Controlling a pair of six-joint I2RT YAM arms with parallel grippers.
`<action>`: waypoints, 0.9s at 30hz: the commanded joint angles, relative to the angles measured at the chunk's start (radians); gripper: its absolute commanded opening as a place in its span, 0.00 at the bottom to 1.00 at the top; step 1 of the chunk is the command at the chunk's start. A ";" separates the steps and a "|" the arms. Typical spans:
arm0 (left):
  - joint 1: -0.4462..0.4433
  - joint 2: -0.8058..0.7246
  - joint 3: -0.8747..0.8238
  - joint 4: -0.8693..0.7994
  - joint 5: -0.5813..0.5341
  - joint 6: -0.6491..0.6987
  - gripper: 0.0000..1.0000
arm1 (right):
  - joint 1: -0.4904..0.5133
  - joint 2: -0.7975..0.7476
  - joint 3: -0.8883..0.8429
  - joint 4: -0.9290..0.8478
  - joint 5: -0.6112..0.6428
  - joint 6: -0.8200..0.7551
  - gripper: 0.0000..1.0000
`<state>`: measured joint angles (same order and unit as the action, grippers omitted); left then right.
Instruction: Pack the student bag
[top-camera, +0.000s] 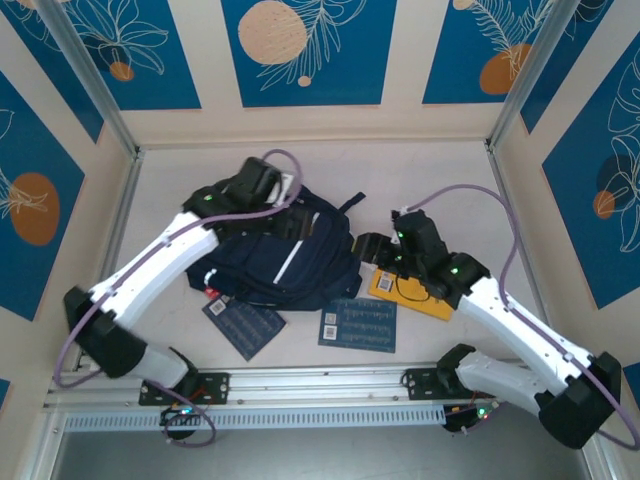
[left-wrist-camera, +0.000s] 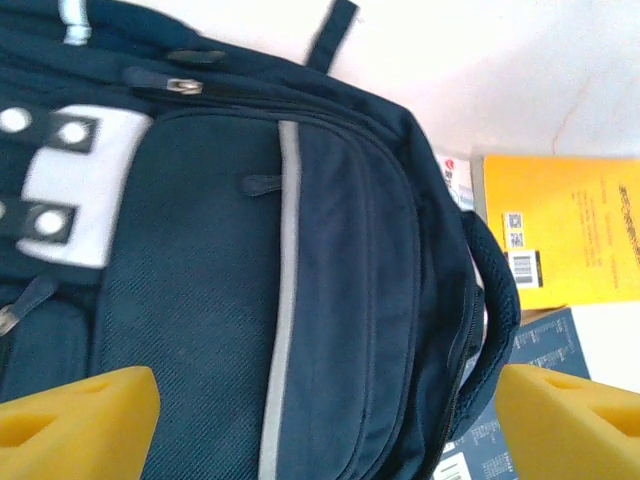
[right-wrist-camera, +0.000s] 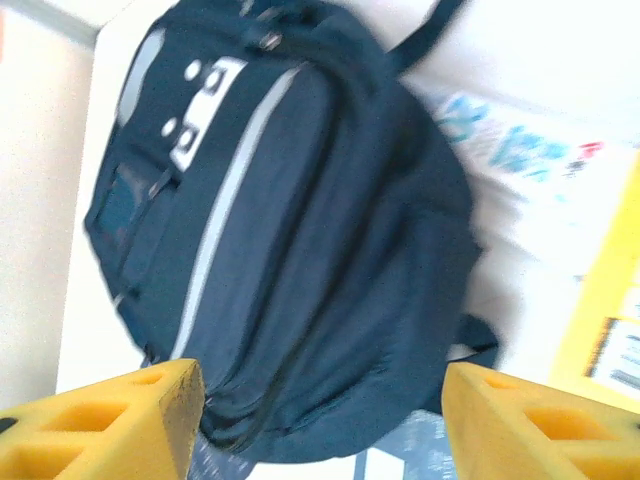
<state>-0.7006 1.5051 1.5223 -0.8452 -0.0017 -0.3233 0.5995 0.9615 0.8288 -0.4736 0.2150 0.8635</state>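
Yellow fingers (left-wrist-camera: 70, 420) on left gripper (top-camera: 270, 185): spread wide, empty, over student bag (top-camera: 285, 255). On right gripper (top-camera: 370, 248), fingers (right-wrist-camera: 100, 420) also apart, gripping nothing, just beside bag's right side. Lies flat mid-table on pale tabletop (top-camera: 430, 170); yellow book (top-camera: 415, 295) at its right, dark blue booklet (top-camera: 245, 322) and second booklet (top-camera: 358, 323) near its front. Blue leaf-print wall panels (top-camera: 300, 50) around; metal rail (top-camera: 320, 380) along near edge.

L claw (left-wrist-camera: 325, 405), R claw (right-wrist-camera: 322, 395): jaws apart.
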 joint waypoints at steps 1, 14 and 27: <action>-0.078 0.127 0.121 -0.088 -0.076 0.081 0.89 | -0.066 -0.063 -0.060 -0.044 0.033 0.017 0.63; -0.065 0.396 0.155 -0.092 -0.184 0.127 0.92 | -0.140 -0.103 -0.125 -0.029 -0.066 -0.020 0.63; -0.012 0.499 0.115 -0.015 0.027 0.075 0.66 | -0.169 -0.048 -0.109 0.032 -0.132 -0.040 0.59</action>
<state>-0.7311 1.9911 1.6432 -0.8700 -0.0463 -0.2329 0.4362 0.8944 0.7094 -0.4778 0.1253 0.8433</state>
